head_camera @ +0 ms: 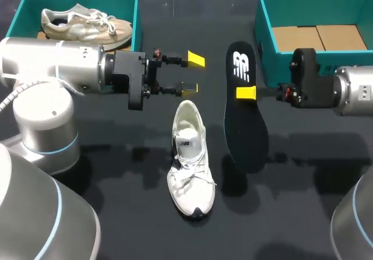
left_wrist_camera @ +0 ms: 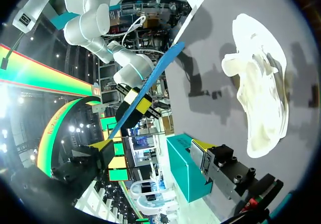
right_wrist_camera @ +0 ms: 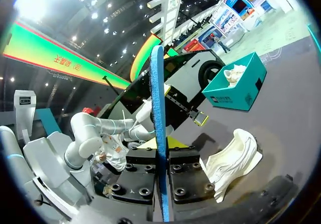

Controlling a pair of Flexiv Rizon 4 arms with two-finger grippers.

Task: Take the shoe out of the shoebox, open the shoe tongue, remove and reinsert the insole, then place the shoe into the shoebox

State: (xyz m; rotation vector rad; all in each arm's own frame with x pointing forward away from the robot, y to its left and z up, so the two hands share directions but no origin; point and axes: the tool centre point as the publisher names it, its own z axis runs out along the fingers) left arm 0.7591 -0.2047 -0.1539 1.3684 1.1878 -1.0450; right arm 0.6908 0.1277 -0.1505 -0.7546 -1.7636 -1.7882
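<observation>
Two teal boxes sit at the far corners of the dark table [head_camera: 134, 213] — the left shoebox [head_camera: 137, 24] holds a tan shoe [head_camera: 81, 24], and the right shoebox [head_camera: 266, 30] shows its brown bottom. Between the arms, the white shoe [head_camera: 189, 161] lies on the table, its heel near the left jaws, which are spread wide with nothing in them. The right jaws pinch the black insole [head_camera: 245, 120] from both sides and hold it up off the table, just beside the white shoe.
</observation>
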